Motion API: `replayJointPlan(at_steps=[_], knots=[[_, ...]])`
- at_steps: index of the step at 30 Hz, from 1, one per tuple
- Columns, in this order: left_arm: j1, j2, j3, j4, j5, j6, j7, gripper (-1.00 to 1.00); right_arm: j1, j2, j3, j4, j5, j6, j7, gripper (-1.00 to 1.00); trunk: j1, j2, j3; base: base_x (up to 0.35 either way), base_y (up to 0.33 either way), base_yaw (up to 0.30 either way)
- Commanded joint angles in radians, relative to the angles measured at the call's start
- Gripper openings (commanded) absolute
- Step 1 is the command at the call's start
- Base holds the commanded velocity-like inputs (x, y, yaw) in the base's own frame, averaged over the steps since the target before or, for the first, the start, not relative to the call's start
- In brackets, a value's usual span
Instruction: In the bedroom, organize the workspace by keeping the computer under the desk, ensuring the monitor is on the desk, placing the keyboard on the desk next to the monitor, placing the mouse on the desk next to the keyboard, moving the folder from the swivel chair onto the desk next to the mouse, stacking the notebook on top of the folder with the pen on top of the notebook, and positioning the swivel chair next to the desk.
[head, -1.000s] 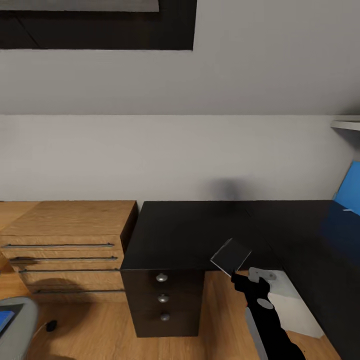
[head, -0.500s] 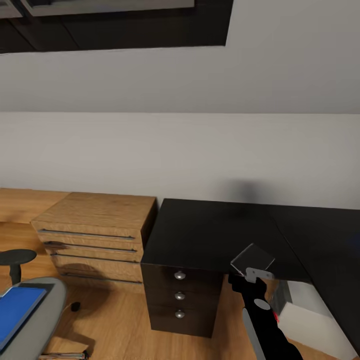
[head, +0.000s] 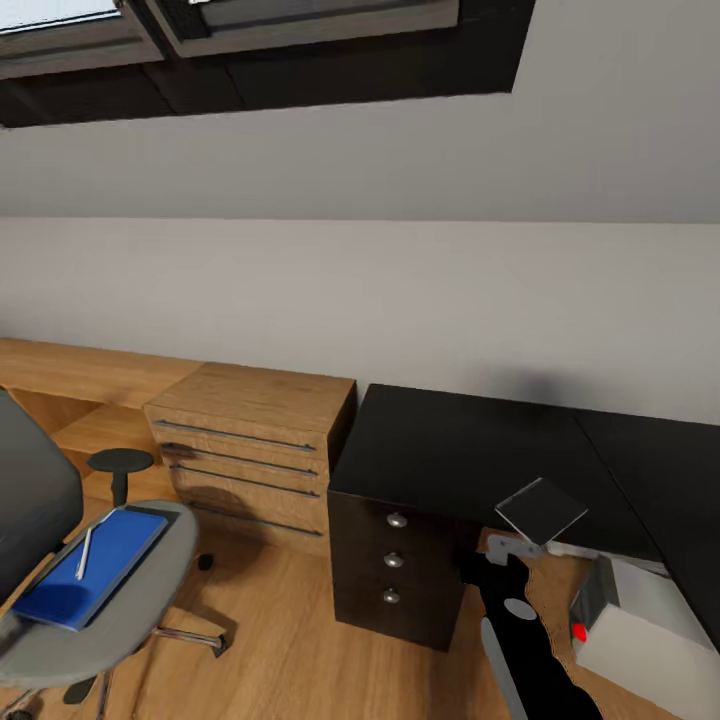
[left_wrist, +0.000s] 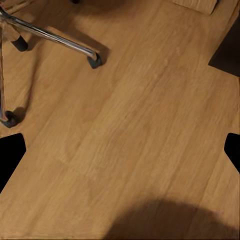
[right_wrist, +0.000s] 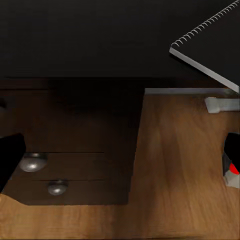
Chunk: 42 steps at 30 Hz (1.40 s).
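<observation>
Glossy black, the desk (head: 470, 450) fills the middle of the head view; the right gripper (head: 528, 535) is open and empty near a spiral notebook (head: 541, 510) lying at its front edge, the grey computer (head: 640, 625) just beyond on the floor. Off left, the swivel chair (head: 150, 590) carries the blue folder (head: 85, 570) with a pen (head: 86, 551) on top.

Left wrist: the left gripper (left_wrist: 120, 150) gapes wide over wooden floor (left_wrist: 135, 130), chair castors ahead.

Right wrist: nothing between the open fingertips, notebook on the desk at upper right, desk drawers (right_wrist: 70, 165) beyond.

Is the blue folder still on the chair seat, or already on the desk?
On the seat: the folder lies flat on the swivel chair.
</observation>
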Motion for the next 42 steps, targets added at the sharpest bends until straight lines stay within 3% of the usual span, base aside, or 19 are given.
replayJointPlan(at_steps=[1, 11, 23, 42], knots=[[-0.001, 0.001, -0.007, 0.001, 0.010, -0.005, 0.007, 1.00, 0.000, 0.000, 0.001, -0.001, -0.003, 0.004, -0.003, 1.00, -0.001, -0.001, -0.002, -0.326, 0.000, 0.267], [-0.001, 0.002, -0.008, 0.002, 0.010, -0.007, 0.007, 1.00, 0.000, 0.000, 0.015, 0.022, -0.003, -0.007, -0.003, 1.00, -0.001, -0.001, -0.009, -0.227, 0.000, 0.267], [-0.001, 0.002, -0.009, 0.002, 0.010, -0.008, 0.006, 1.00, 0.000, 0.000, 0.021, 0.025, -0.002, -0.007, -0.003, 1.00, -0.001, -0.001, -0.017, -0.020, 0.000, 0.267], [-0.001, 0.002, -0.009, 0.002, 0.010, -0.009, 0.006, 1.00, 0.000, 0.000, 0.077, 0.038, 0.000, -0.007, -0.004, 1.00, -0.001, -0.001, -0.031, -0.014, 0.016, 0.264]])
